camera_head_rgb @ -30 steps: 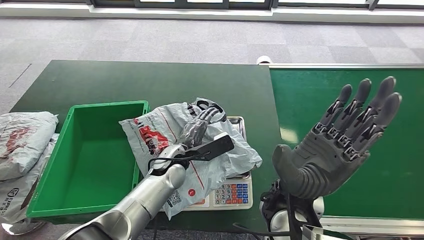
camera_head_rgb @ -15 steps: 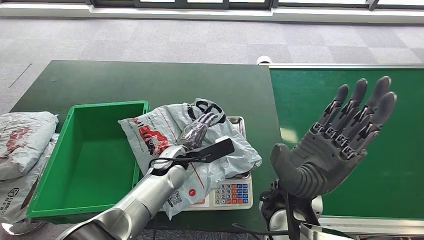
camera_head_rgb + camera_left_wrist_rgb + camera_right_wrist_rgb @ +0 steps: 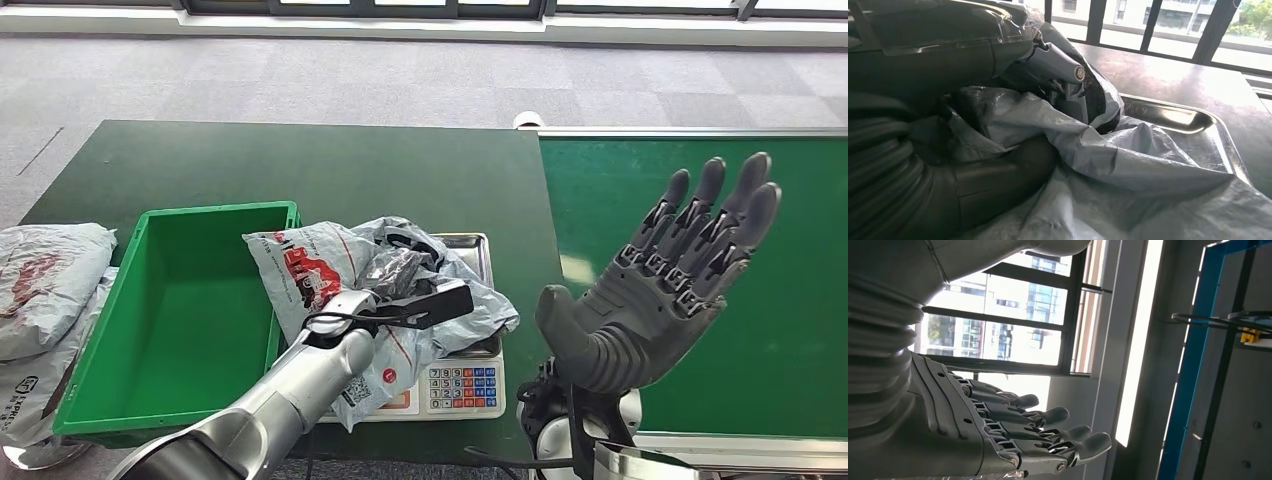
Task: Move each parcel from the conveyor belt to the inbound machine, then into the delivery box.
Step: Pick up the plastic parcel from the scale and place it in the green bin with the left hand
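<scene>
The left hand [image 3: 395, 272] grips the grey plastic parcel [image 3: 330, 280], its dark fingers curled into the crumpled film, while the right hand [image 3: 655, 290] is raised over the green conveyor belt [image 3: 790, 300] with its fingers spread wide and holding nothing. The left hand's fingers are partly buried in the folds of the bag, so the exact hold is hard to make out. The parcel, wrinkled with red and black print, lies on the steel-topped scale [image 3: 465, 375], one end overhanging the rim of the green box [image 3: 150, 330].
</scene>
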### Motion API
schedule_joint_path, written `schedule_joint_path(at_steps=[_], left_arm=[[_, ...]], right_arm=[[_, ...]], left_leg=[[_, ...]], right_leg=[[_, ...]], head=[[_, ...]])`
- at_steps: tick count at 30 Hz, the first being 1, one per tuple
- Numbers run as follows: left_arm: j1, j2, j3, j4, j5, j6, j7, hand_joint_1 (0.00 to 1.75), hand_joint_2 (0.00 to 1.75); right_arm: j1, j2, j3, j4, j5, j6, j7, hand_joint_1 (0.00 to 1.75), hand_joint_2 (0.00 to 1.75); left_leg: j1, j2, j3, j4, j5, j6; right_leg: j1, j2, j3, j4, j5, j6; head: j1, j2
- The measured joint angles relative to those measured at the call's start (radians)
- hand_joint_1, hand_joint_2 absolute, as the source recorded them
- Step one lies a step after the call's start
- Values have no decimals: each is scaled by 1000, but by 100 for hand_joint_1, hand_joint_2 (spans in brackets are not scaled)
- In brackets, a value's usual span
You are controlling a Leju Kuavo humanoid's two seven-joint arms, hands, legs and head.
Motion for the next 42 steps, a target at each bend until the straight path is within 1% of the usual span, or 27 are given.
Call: schedule_joint_path(at_steps=[5, 10, 19, 22, 26, 30, 32, 37, 42], left_arm=[[0, -1, 0, 7, -10, 4, -1, 175, 175], [-8, -1, 0, 22, -67, 19, 50, 175, 175], [-30, 0, -1, 45, -103, 30, 73, 175, 175], [-54, 8, -1, 46, -127, 72, 102, 175, 175], [-116, 49, 11, 9, -135, 182, 158, 175, 175], [-166, 86, 36, -35, -129, 216, 164, 175, 175], [-172, 97, 45, -53, -129, 235, 165, 175, 175], [-171, 117, 85, -114, -129, 318, 159, 175, 175], [-148, 125, 147, -217, -140, 335, 127, 175, 175]], right_arm=[[0, 0, 0, 3, 4, 0, 0, 0, 175], [-1, 0, 0, 7, 3, 0, 0, 0, 175], [-1, 0, 0, 14, 3, 0, 0, 0, 175], [-1, 0, 0, 14, -1, 0, 0, 0, 175], [0, 0, -1, 15, -8, 0, 0, 0, 175], [0, 0, -3, 14, -9, 0, 0, 0, 175], [0, 0, -5, 14, -9, 0, 0, 0, 175], [4, 0, -19, 13, -7, 0, 0, 0, 175], [7, 1, -32, 13, 1, -1, 0, 0, 175]], left_leg=[[0, 0, 0, 0, 0, 0], [0, 0, 0, 0, 0, 0], [0, 0, 0, 0, 0, 0], [0, 0, 0, 0, 1, 0], [0, 0, -1, 0, 2, -1], [0, -1, -1, 0, 2, -1], [0, -1, -1, 0, 2, -1], [0, -1, -2, 0, 2, -1], [0, -1, -2, 0, 2, -1]], right_leg=[[0, 0, 0, 0, 0, 0], [0, 0, 0, 0, 0, 0], [0, 0, 0, 0, 0, 0], [0, 0, 0, 0, 0, 0], [0, 0, -1, 1, 1, -1], [0, -1, -1, 1, 1, -1], [0, -1, -1, 1, 1, -1], [0, -1, -2, 1, 1, -1], [0, -1, -2, 1, 1, -1]], head=[[0, 0], [0, 0], [0, 0], [0, 0], [0, 0], [0, 0], [0, 0], [0, 0], [0, 0]])
